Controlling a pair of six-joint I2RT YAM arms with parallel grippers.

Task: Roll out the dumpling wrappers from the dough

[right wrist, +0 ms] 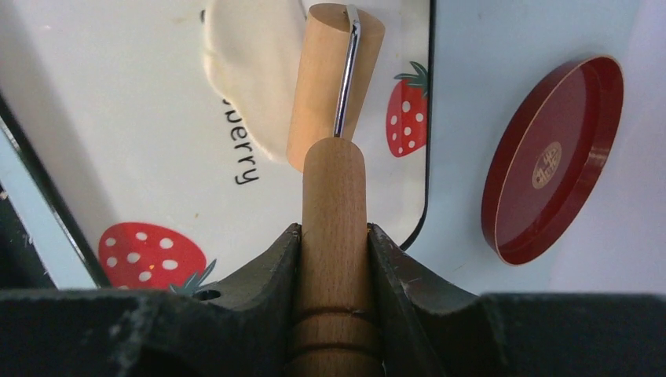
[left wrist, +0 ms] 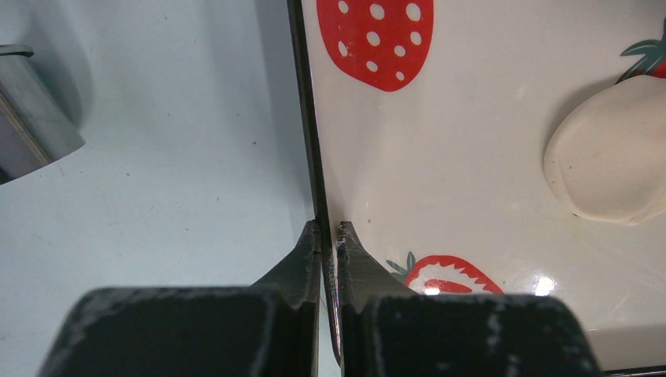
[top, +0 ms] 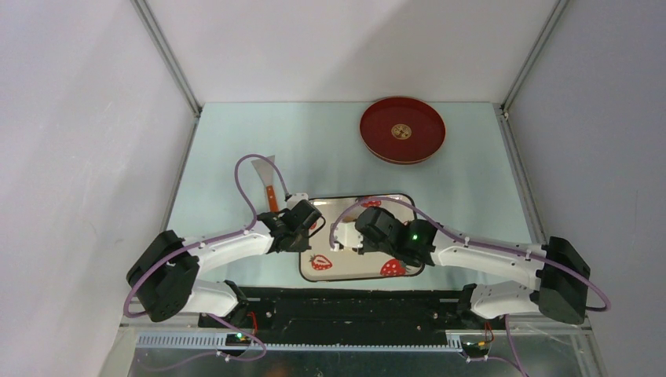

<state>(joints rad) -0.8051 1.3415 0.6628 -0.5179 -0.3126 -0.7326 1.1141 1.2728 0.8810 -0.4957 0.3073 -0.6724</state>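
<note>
The dough [left wrist: 609, 157] is a soft cream-white lump on the strawberry-patterned plate [left wrist: 471, 141]. My left gripper [left wrist: 330, 229] is shut on the plate's black left rim, seen at the plate's left side in the top view [top: 302, 228]. My right gripper [right wrist: 334, 229] is shut on the handle of the tan wooden roller [right wrist: 330, 86]. The roller's barrel lies over the back edge of the dough [right wrist: 251, 71]. In the top view the right gripper [top: 369, 232] hangs over the plate [top: 353, 267] and hides the dough. No dumpling wrappers are in view.
A red round tray [top: 402, 129] with a gold emblem stands at the back right and also shows in the right wrist view [right wrist: 550, 157]. A knife with an orange handle [top: 268, 184] lies left of the plate. A steel ring cutter [left wrist: 31, 110] stands on the table beside the plate.
</note>
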